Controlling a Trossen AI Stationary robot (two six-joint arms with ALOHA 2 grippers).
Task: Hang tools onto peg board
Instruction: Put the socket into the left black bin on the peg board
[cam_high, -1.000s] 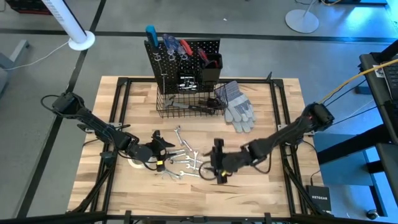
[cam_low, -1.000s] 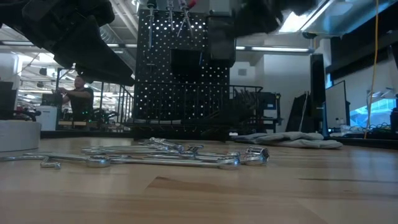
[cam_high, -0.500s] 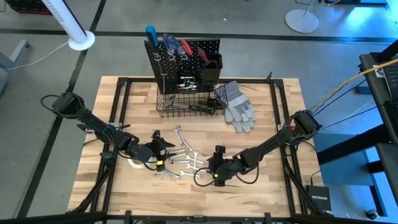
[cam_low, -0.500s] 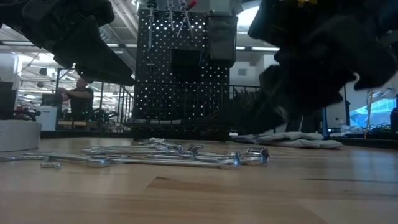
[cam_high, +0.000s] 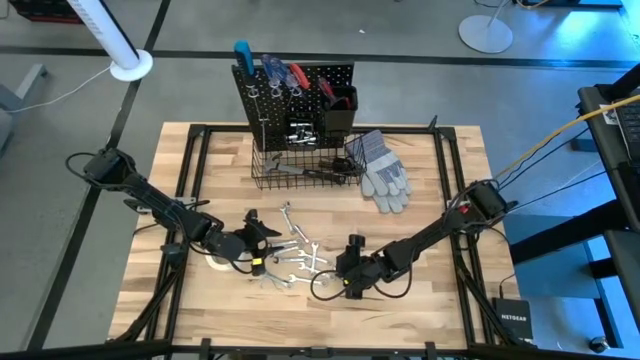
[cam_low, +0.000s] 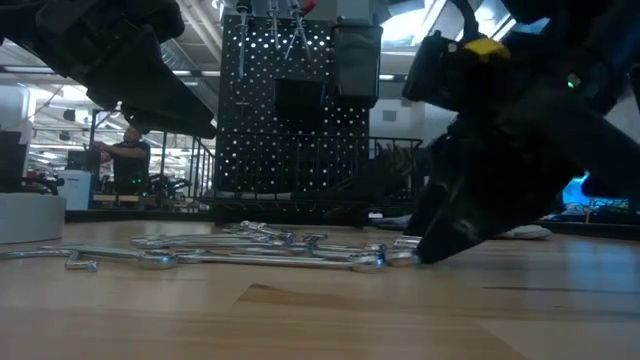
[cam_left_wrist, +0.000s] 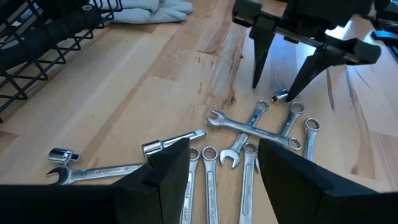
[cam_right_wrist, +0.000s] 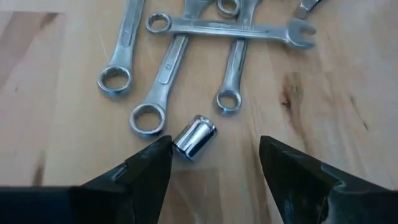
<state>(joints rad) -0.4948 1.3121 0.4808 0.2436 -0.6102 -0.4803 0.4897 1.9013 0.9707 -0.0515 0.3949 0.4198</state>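
From above, your right gripper (cam_high: 349, 262) sits low at the wrenches (cam_high: 292, 262); the left gripper (cam_high: 262, 240) waits beside them, and the peg board (cam_high: 300, 95) is well apart. Right wrist: jaws spread around a small socket (cam_right_wrist: 194, 137). It's round, so an off-centre close could roll it away.

The right hand (cam_high: 345, 273) lowered over the socket (cam_right_wrist: 194, 137).

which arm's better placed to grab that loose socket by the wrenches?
Right, probably. The right tool is open and low over the table with the socket lying just ahead between its fingers. The left tool is also open, but hovers over the far side of the wrench pile.
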